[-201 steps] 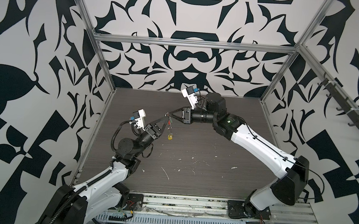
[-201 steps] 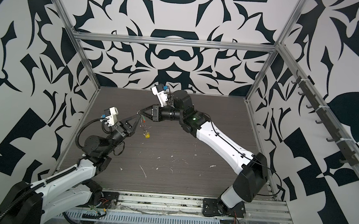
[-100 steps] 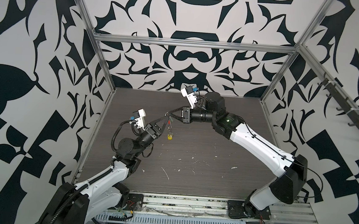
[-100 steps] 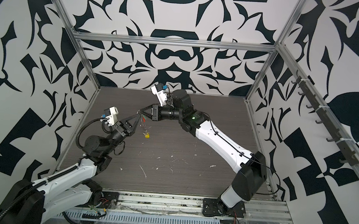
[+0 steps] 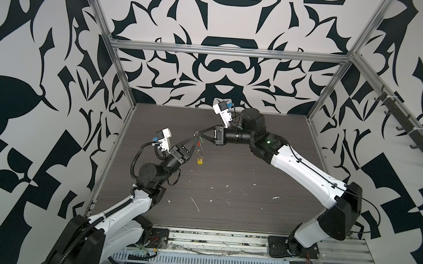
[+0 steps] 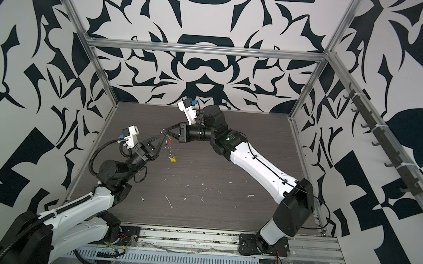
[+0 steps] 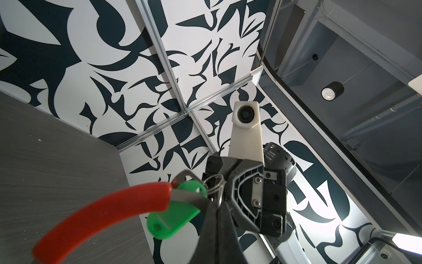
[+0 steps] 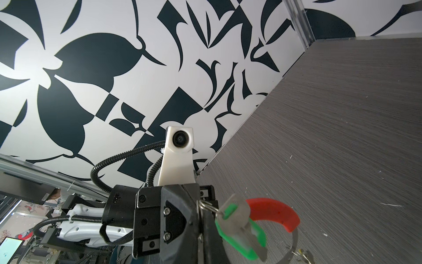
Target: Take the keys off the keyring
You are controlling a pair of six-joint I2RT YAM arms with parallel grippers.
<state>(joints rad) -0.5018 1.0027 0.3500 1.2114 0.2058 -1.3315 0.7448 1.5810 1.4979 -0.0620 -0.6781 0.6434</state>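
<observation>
Both grippers meet tip to tip above the table's left middle. My left gripper [image 5: 194, 136] [image 7: 218, 205] is shut on the grey hoop of the keyring [image 5: 199, 147], just past its red sleeve [image 7: 102, 212] [image 8: 274, 211]. My right gripper [image 5: 198, 133] [image 8: 201, 209] is shut on a small silver ring [image 8: 206, 205] [image 7: 215, 182] that carries the green key [image 7: 173, 219] [image 8: 249, 252]. The yellow key [image 5: 200, 160] [image 6: 173, 159] hangs at the bottom of the hoop, well above the table.
The dark wood-grain table [image 5: 242, 153] has white flecks [image 5: 195, 204] scattered over its front half. Patterned walls on metal frames close in the back and both sides. The left wall [image 5: 116, 140] is close behind the left arm.
The right gripper's jaws have narrowed onto the small ring. Both arms and the hanging keyring have hardly moved.
</observation>
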